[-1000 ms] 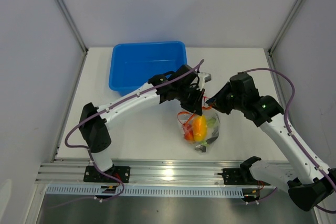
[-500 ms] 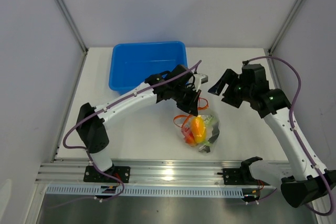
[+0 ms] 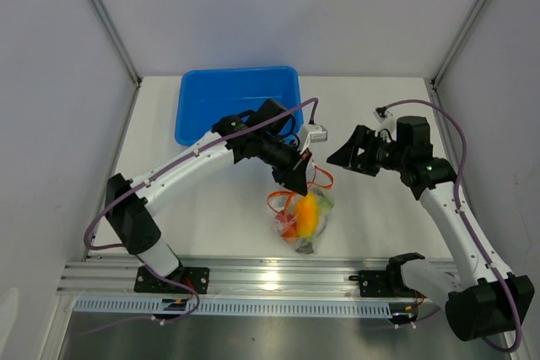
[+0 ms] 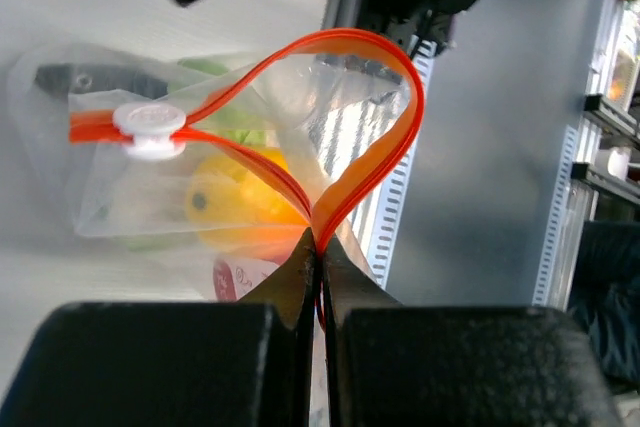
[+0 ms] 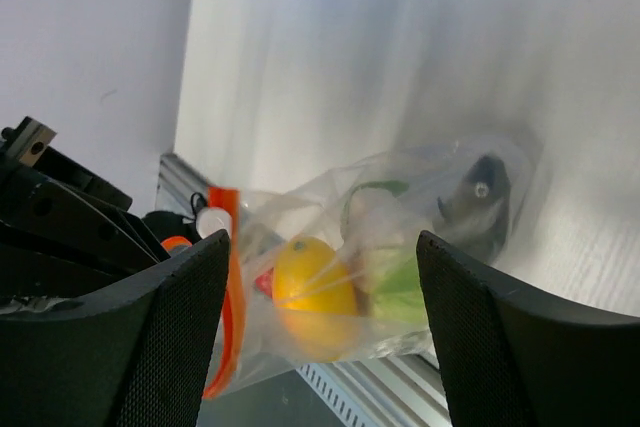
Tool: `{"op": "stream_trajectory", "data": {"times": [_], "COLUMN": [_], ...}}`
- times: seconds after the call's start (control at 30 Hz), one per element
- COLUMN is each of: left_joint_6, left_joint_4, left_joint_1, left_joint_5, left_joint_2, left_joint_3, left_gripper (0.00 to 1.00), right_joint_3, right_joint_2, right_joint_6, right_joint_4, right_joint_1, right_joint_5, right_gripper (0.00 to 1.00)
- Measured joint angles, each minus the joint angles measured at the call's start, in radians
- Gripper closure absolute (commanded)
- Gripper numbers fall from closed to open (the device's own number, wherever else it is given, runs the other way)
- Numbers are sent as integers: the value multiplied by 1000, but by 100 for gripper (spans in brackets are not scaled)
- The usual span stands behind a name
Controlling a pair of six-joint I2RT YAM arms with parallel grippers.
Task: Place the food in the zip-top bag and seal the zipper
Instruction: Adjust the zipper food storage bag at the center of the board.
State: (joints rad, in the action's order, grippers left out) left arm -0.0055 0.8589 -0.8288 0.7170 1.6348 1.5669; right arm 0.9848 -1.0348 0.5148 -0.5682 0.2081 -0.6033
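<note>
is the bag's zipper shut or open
Open. The zipper bows apart into a loop; the white slider sits near one end, and the left gripper pinches the zipper partway along.

The zip-top bag (image 3: 305, 223) is filled with the food (image 5: 312, 292) (yellow, green, dark pieces). Its zipper (image 4: 400, 137) is bowed open.

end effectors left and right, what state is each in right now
Left end effector: closed, pinching the zipper of the zip-top bag.
Right end effector: open, holding nothing.
</note>
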Motion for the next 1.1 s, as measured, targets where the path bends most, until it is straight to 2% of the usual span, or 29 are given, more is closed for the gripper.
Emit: {"op": "stream_trajectory", "data": {"times": [0.23,0.43,0.6,0.8,1.1], "left_joint_6": [72,92,74,40,-21], "left_joint_4": [95,141,106,58,23], "left_joint_1": [1,17,63,66,66], "left_joint_5": [53,68,195,336,428], "left_joint_2": [-34,-66,-153,-229,-245], "left_joint_3": [14,13,-11,-37,-90], "left_gripper": [100,100,100,99,99], "right_joint_3": [-43,-87,-120,-82,32], "right_joint_2": [-25,-61,-105,-169,-218], "right_joint_6": [-61,-77,-37,-85,-195], "right_joint_4": [185,359,508,483,385], "right_joint_1": [-45,-125,-51,52,143], "right_joint_5": [-211,-468,-653,-759,-827], "right_gripper": [27,22,21,22,23]}}
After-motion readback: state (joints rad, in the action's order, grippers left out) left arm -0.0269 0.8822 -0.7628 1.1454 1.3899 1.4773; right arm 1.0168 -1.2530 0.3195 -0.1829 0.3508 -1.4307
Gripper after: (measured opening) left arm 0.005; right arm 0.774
